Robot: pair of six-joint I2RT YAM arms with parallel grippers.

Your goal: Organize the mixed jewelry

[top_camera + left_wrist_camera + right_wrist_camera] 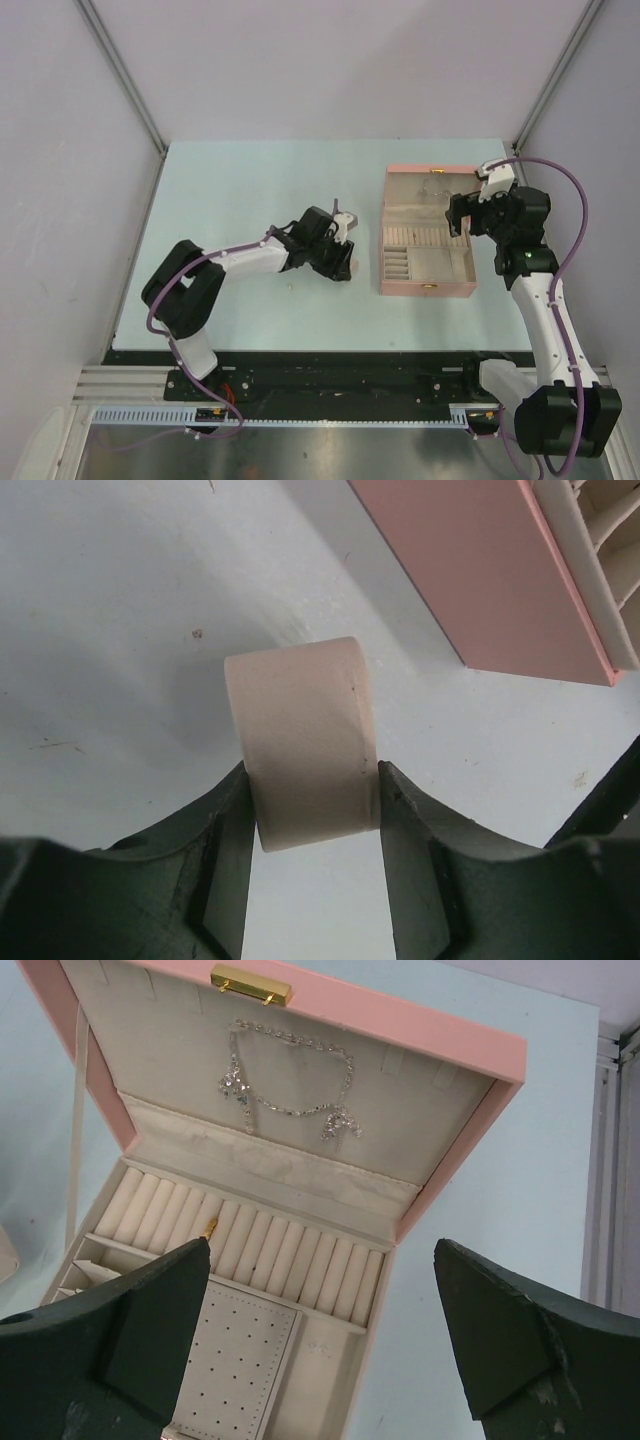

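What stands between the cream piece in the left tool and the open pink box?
Nothing visible: only bare table lies between the cream piece, held in the left tool, and the pink box. The right tool hovers open over the box.

Box right of the jewelry piece, necklace in its lid.

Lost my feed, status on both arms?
Left gripper shut on cream piece, left of box. Right gripper open above open box. Nothing seen in the way.
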